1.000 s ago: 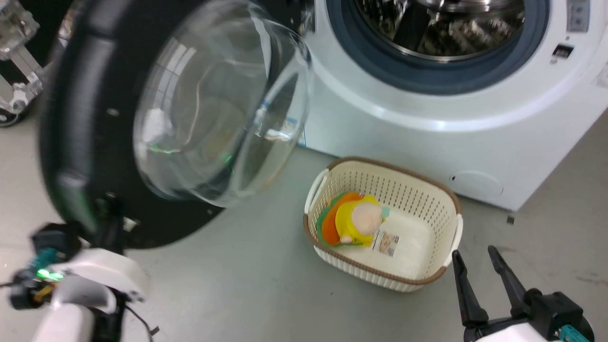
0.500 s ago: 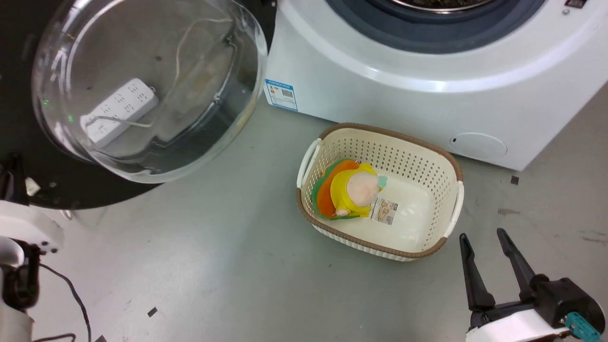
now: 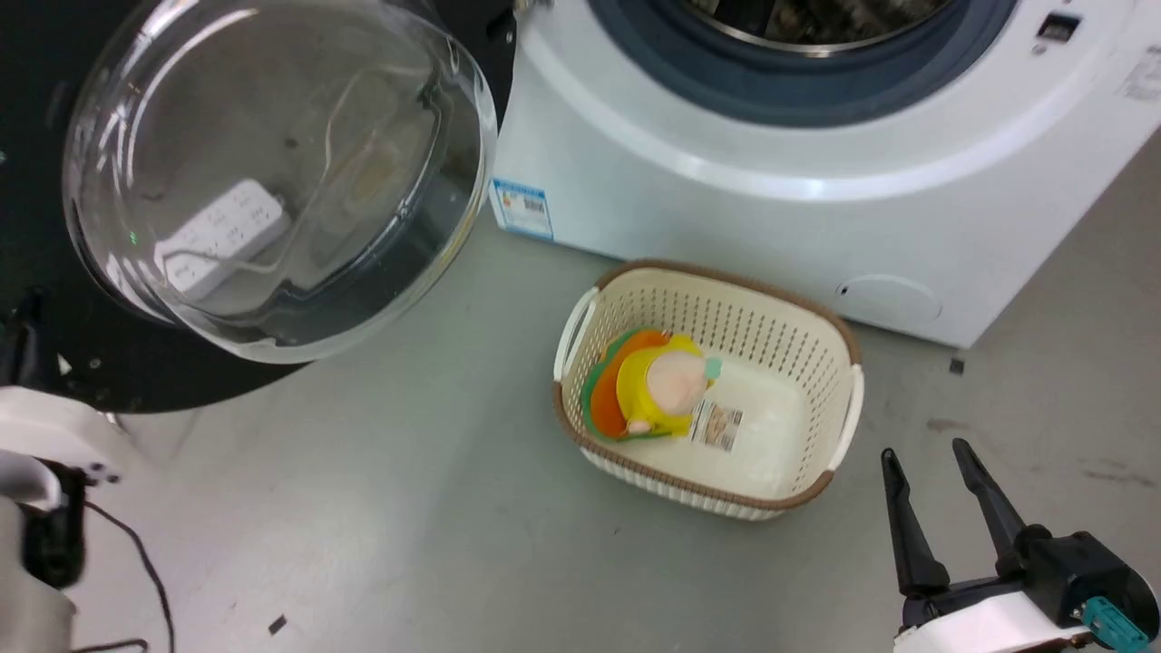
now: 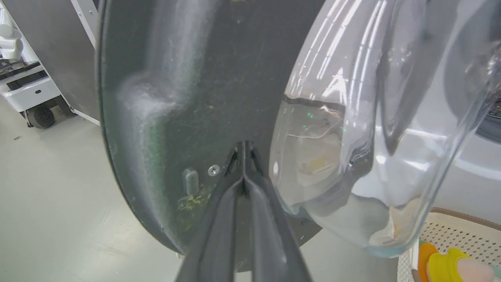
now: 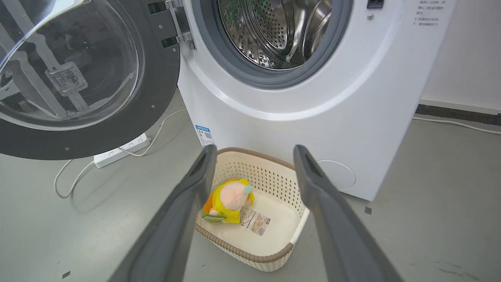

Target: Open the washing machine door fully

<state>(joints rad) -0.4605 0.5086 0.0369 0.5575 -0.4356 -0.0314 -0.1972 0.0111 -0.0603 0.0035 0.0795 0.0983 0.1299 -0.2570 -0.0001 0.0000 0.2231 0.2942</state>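
Left gripper (image 4: 243, 150): its two dark fingers lie pressed together with no gap and nothing visible between them; the tips rest at the black inner face of the washing machine door (image 4: 176, 78), just beside a small screw and close to the edge of the glass bowl; whether they bear on the surface cannot be told. In the head view the pale left forearm (image 3: 41, 435) sits at the lower left, directly under the door's black rim.

Right gripper (image 3: 924, 450): fingers spread well apart, holding nothing, well clear of the machine; in its own wrist view the gripper (image 5: 255, 149) frames the basket between its fingers.

Washing machine door (image 3: 272, 181): swung out to the left of the white washing machine (image 3: 726, 199), hanging on the metal hinge (image 5: 178, 23) at the left edge of the opening; its inner side and bulging glass face the cameras; the door (image 5: 78, 70) covers no part of the opening; the steel drum (image 5: 282, 31) and grey rubber ring (image 3: 798, 100) are fully exposed.

Surroundings: a cream perforated basket (image 3: 726, 308) stands on the grey floor (image 3: 408, 508) near the front of the machine; a yellow plush toy (image 3: 662, 385) lies in its left half; a white power strip (image 5: 117, 150) lies on the floor under the door.
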